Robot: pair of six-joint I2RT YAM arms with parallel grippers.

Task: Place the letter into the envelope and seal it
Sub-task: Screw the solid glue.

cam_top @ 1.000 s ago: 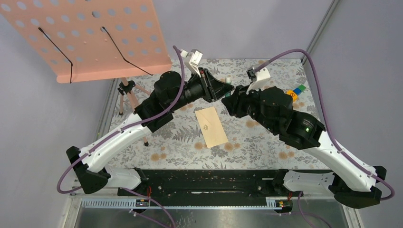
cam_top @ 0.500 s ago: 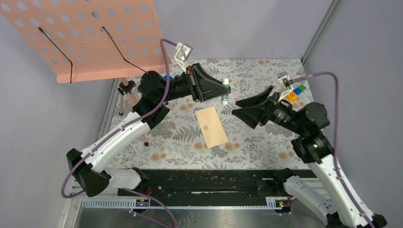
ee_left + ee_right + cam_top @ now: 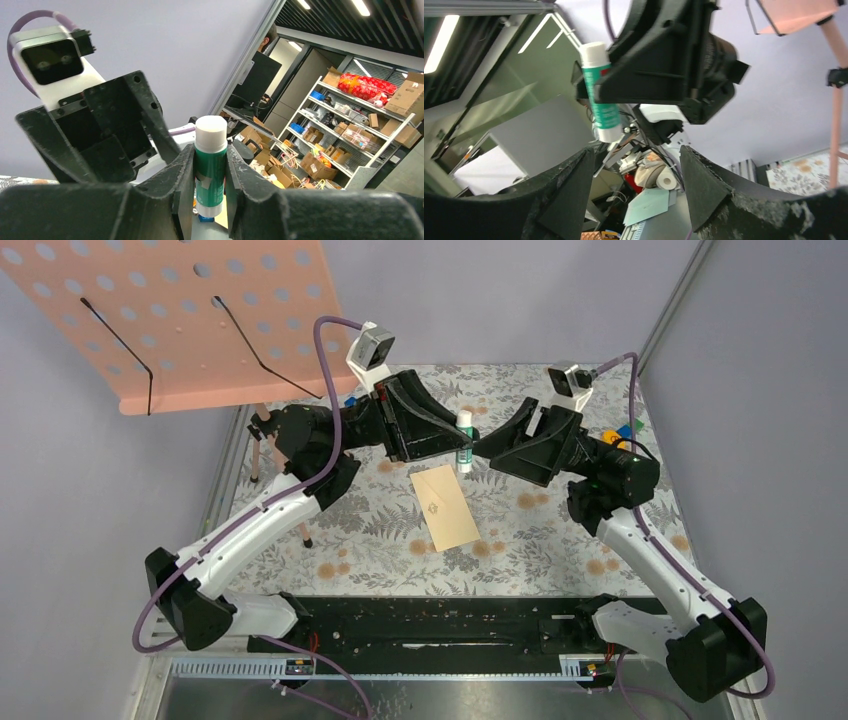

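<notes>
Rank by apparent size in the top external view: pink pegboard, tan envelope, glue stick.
1. pink pegboard, by far the largest, though it sits raised, nearer the camera, which inflates it.
2. tan envelope.
3. glue stick, clearly smallest, even lifted nearer the camera.

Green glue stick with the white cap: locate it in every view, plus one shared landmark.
Top external: green, white-capped glue stick at centre, beyond the tan paper envelope.
Left wrist: stick centre, upright between fingers.
Right wrist: stick upper left, tilted.
Shared landmark: the black left gripper clamping it.
</notes>
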